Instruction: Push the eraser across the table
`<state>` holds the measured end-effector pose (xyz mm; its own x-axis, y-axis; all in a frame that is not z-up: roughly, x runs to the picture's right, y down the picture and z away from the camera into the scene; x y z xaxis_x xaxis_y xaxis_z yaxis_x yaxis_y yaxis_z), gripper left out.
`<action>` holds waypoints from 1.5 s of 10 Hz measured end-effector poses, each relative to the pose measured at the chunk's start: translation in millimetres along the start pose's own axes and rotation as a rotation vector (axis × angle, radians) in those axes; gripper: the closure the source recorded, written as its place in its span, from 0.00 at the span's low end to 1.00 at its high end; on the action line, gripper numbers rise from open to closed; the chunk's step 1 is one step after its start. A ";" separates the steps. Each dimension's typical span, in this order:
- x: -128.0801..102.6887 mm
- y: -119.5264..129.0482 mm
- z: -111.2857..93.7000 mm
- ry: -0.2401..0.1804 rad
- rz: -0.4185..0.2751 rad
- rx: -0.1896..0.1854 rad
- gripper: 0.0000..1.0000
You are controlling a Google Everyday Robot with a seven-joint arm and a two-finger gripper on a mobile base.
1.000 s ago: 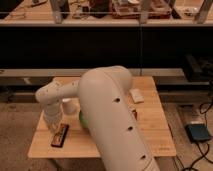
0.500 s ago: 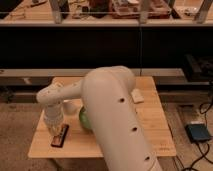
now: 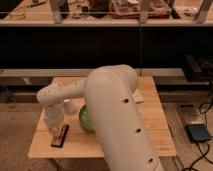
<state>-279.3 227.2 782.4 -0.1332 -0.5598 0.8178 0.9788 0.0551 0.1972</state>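
1. A green round bowl (image 3: 85,118), mostly hidden behind the white arm (image 3: 117,120), sat on the light wooden slatted table (image 3: 152,125); its contents could not be seen.
2. The flat, dark rectangular eraser (image 3: 60,136) with its reddish-brown rim lay near the table's front-left edge.
3. The end effector (image 3: 55,129) hung at the eraser's left side.

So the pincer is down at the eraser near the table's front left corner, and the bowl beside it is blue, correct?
Not quite: the bowl is green, not blue, as the camera view shows. The rest holds: the pincer is down at the eraser, near the front left corner of the table.
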 end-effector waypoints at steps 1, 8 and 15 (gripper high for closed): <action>2.0 -1.7 20.1 0.001 0.016 -0.014 0.95; 20.0 -11.6 -9.2 0.054 0.036 -0.008 1.00; 37.5 -31.2 -22.2 0.119 0.038 0.060 1.00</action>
<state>-311.4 186.1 795.0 -0.0736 -0.6502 0.7562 0.9714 0.1251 0.2021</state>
